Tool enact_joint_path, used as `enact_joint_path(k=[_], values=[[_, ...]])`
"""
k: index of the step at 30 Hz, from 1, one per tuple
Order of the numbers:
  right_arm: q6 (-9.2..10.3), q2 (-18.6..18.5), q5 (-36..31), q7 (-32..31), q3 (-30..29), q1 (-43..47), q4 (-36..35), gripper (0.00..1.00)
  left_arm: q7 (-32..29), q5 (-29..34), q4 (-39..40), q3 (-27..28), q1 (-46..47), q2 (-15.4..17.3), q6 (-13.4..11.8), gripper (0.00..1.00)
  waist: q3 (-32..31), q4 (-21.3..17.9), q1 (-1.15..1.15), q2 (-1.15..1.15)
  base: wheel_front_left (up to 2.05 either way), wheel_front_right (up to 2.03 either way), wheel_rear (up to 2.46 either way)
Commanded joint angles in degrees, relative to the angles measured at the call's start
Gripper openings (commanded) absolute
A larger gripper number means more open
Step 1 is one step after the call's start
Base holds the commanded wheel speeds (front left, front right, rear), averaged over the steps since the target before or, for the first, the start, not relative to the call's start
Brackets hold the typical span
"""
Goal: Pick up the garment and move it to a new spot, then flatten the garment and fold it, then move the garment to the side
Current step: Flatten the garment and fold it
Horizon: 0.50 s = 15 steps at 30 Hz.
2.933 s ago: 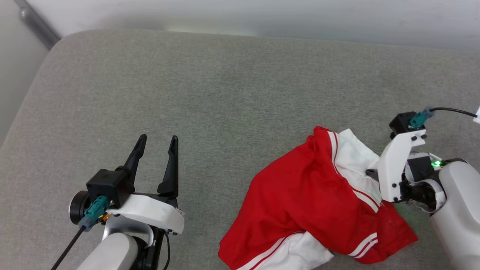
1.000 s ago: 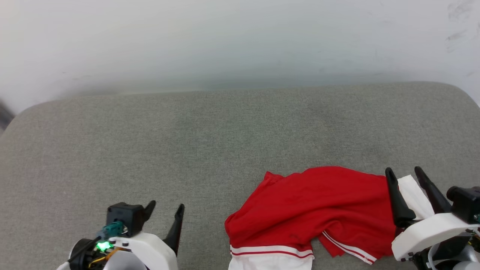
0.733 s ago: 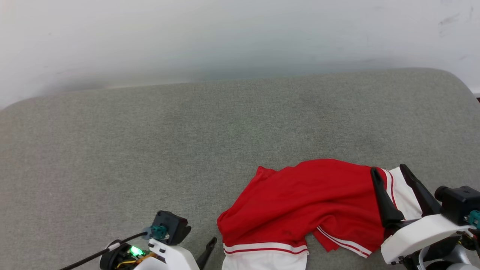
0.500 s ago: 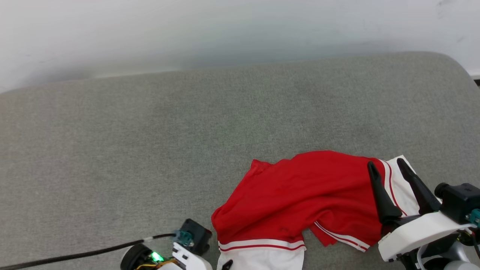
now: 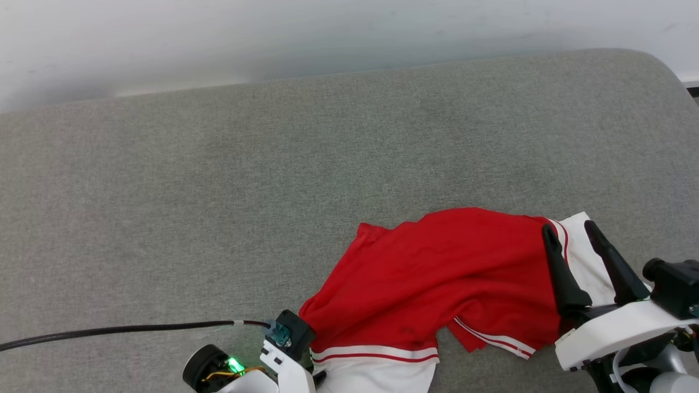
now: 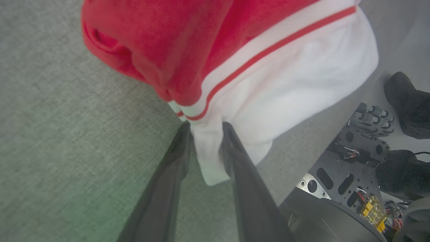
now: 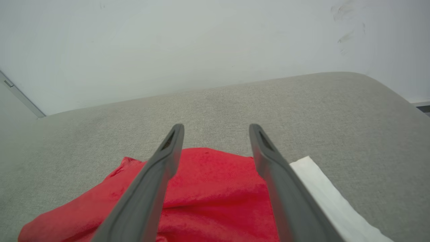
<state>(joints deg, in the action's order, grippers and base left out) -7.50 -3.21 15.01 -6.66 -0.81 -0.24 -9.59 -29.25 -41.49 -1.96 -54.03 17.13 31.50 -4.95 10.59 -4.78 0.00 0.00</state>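
Your left gripper [image 6: 205, 129] has its two long dark fingers pressed onto a fold of the jersey T-shirt [image 5: 437, 273]. The edge of a soft white sleeve fills the gap between the jaws, and just past the fingertips runs a red-and-white striped band, then the bunched red body. Your right gripper [image 5: 569, 229] has its jaws wide apart with nothing clamped between them, poised over the other end of the shirt. Smooth red cloth lies below the gap, and a flat white sleeve lies beside the right-hand finger. The shirt is rumpled in loose creases on a grey cushion [image 5: 218, 191] of coarse woven fabric, which stretches out beyond both sets of fingertips to a rounded corner. A thin black cable [image 5: 109, 330] trails from the left wrist across the weave.
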Motion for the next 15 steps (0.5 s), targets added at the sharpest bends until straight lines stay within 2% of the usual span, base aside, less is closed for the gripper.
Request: enact_joint_path(k=[1, 7, 15], values=[[0.02, 0.27, 0.26, -0.07, -0.34, -0.34, -0.3, 1.0, -0.1, 0.11, -1.06, -0.55, -0.32, 0.06, 0.01, 0.0, -0.09, 0.3, 0.0, 0.0, 0.0, 0.0, 0.0], [0.02, 0.38, 1.21, -0.49, -1.33, 0.23, -0.25, 1.0, 1.92, -0.74, 0.62, 4.37, 0.99, 3.9, -2.85, 0.0, -0.51, 1.45, 0.0, 0.0, 0.0, 0.0, 0.0], [0.02, 0.39, 2.58, -0.82, -1.68, 0.22, 0.51, 1.0, 5.31, -3.14, 3.47, 12.73, -0.16, 9.9, -8.1, 0.0, -0.1, 2.01, 0.0, 0.0, 0.0, 0.0, 0.0]])
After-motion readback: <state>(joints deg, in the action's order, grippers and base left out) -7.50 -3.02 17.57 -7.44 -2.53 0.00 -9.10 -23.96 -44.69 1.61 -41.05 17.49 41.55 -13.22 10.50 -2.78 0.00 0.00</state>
